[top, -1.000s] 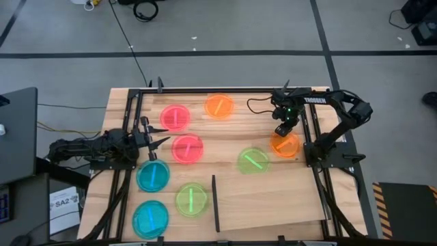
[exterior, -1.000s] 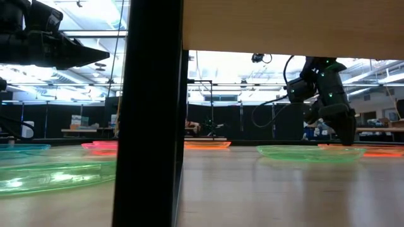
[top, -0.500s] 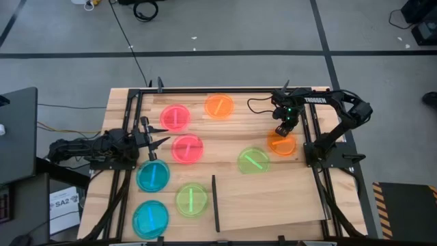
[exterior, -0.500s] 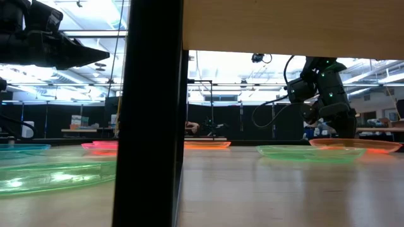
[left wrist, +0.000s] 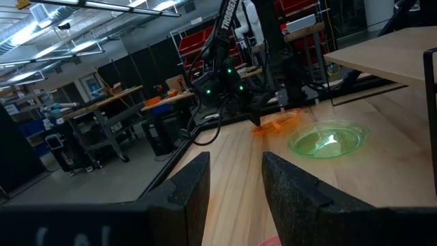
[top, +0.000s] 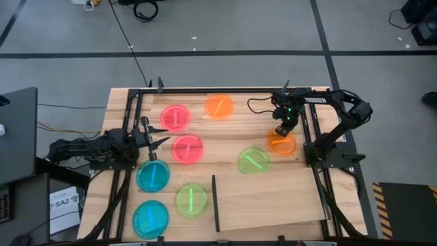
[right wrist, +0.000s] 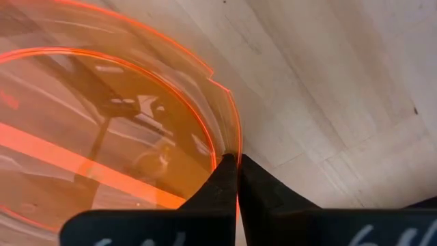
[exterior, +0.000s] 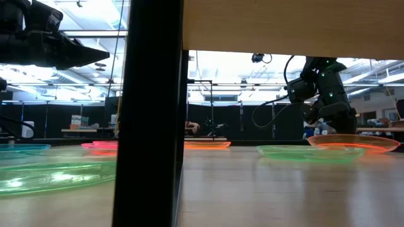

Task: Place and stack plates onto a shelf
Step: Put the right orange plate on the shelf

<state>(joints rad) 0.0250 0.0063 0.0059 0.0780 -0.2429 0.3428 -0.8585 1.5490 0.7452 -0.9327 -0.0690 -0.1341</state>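
Observation:
My right gripper (top: 282, 131) is shut on an orange plate (top: 280, 143) at the table's right side; the low view shows this plate (exterior: 353, 143) raised a little above the tabletop. On the table lie two pink plates (top: 175, 117) (top: 187, 148), another orange plate (top: 219, 106), two green plates (top: 253, 160) (top: 192, 199) and two blue plates (top: 153, 175) (top: 150, 218). The shelf (top: 273, 201) is a pale board with a black strip (top: 215, 203), at the near middle. My left gripper (top: 160, 134) hovers open at the left, beside the pink plates. My right gripper pinches the orange plate's rim (right wrist: 235, 140) at its far edge between the two fingers (right wrist: 256, 179). The fingers come from above, pointing down. The plate hangs nearly level, slightly tilted, just above the table (exterior: 379, 146).
Black frame rails run along the table's left (top: 130, 137) and right (top: 311, 137) sides. The nearest green plate (exterior: 309, 152) lies just beside the held one. Bare wood lies between the green plate and the shelf.
My right gripper has shut on the orange plate's far rim. The plate, which lay flat on the table, now sits raised and has shifted a little toward the table's left and far side.

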